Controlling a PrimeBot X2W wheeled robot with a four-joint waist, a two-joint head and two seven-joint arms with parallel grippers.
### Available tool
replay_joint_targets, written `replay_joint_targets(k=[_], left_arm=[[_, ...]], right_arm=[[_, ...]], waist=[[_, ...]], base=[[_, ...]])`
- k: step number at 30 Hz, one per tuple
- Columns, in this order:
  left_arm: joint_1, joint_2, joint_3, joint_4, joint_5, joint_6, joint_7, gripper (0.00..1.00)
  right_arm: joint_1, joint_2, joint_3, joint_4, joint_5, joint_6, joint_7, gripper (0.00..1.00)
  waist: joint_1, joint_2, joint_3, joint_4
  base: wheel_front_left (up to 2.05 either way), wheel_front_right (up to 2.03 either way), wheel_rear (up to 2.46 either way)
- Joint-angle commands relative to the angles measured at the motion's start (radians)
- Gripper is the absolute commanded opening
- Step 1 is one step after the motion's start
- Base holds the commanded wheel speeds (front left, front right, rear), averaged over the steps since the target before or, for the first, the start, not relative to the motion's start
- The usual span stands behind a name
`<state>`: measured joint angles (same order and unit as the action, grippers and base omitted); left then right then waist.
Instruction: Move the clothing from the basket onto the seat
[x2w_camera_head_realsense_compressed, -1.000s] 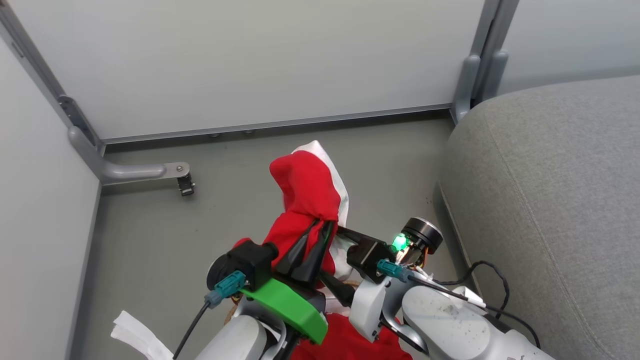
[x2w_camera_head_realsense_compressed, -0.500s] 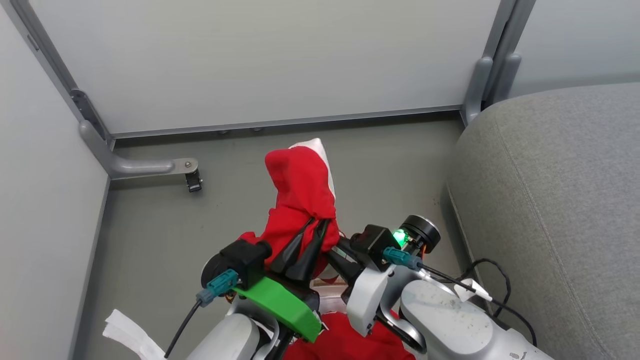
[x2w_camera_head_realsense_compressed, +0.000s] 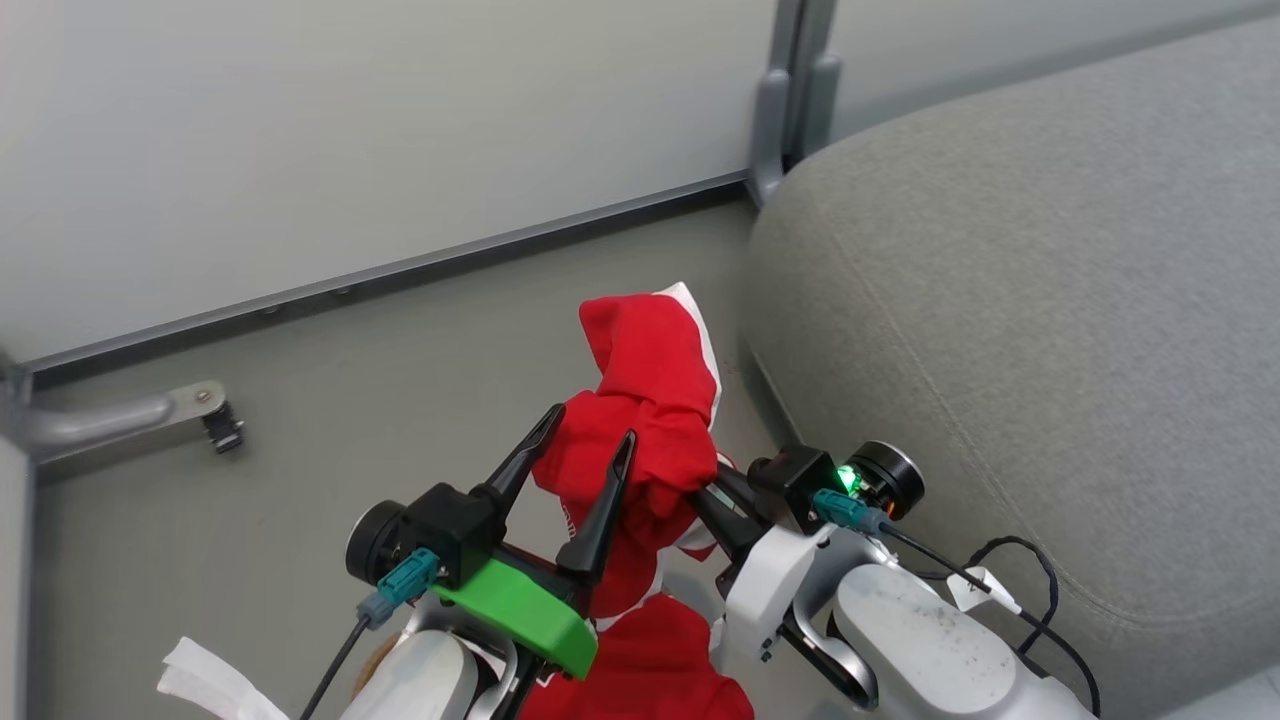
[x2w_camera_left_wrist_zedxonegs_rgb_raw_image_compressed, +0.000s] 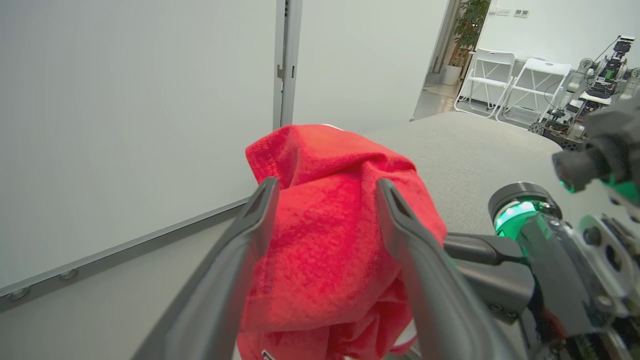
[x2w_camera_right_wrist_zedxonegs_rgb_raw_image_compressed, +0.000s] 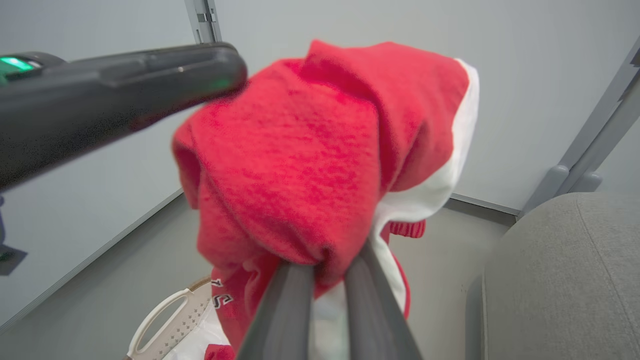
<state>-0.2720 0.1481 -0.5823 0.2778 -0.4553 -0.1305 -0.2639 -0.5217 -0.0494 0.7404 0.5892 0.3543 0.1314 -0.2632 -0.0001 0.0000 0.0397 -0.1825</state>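
A red garment with a white panel hangs bunched in the air beside the grey seat. My right gripper is shut on its lower fold, and the cloth drapes over the fingertips. My left gripper is open, its two fingers standing on either side of the same bunch without pinching it. A second red garment lies below my arms at the bottom edge. A corner of the white perforated basket with its tan rim shows under the hanging garment.
Grey partition walls close off the far side, with a metal post at the seat's corner and a foot bracket on the floor at left. White lining cloth sticks out at lower left. Folding chairs stand far behind.
The left gripper has opened and let go of the garment, and the right gripper has shut on it. The head camera has turned right, so the seat takes up more of the view.
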Motion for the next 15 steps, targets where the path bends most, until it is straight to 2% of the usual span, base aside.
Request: replay_joint_targets(k=[1, 3, 7, 15], left_arm=[[0.012, 0.005, 0.004, -0.005, 0.01, 0.0, -0.001, 1.0], [0.022, 0.008, 0.015, -0.011, 0.016, 0.0, -0.001, 1.0], [0.032, 0.007, 0.017, -0.013, 0.029, 0.0, -0.001, 1.0], [-0.011, 0.027, -0.035, -0.012, 0.024, 0.0, -0.001, 1.0]], right_arm=[[0.016, -0.003, -0.017, -0.004, -0.014, -0.001, -0.002, 0.0], [0.027, -0.002, -0.026, -0.006, -0.025, -0.001, -0.002, 0.0], [0.038, -0.006, -0.061, -0.011, -0.044, -0.001, -0.002, 0.0], [0.045, -0.039, -0.218, -0.033, -0.103, -0.001, -0.002, 0.0]], waist=[[0.0001, 0.0, 0.049, -0.194], [0.0001, 0.0, 0.058, -0.259], [0.0001, 0.0, 0.068, -0.34], [0.0001, 0.0, 0.117, -0.36]], base=[[0.0, 0.0, 0.0], [0.0, 0.0, 0.0], [0.0, 0.0, 0.0], [0.0, 0.0, 0.0]])
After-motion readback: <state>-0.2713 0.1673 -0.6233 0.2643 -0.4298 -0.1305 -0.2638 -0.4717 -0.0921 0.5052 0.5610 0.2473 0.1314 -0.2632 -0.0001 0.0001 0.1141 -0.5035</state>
